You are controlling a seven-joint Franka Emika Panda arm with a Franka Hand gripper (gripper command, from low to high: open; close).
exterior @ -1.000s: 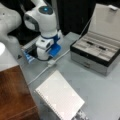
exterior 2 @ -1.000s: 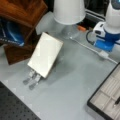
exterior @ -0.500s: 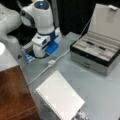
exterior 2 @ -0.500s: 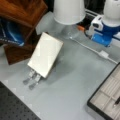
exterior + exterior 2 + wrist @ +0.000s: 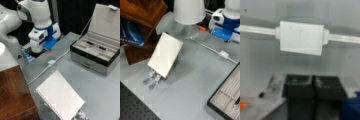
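Gripper [image 5: 313,86] hangs low over the grey table [image 5: 105,90], its 2 dark fingers [image 5: 298,86] pressed together with nothing between them, near a white cable connector [image 5: 301,37] just ahead.

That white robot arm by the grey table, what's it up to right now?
The arm's pincer sits low over the grey table, its two dark fingers pressed together and holding nothing. Just ahead of it lies a white cable with a small white connector block. An open compartment case and a propped white notebook sit untouched nearby.
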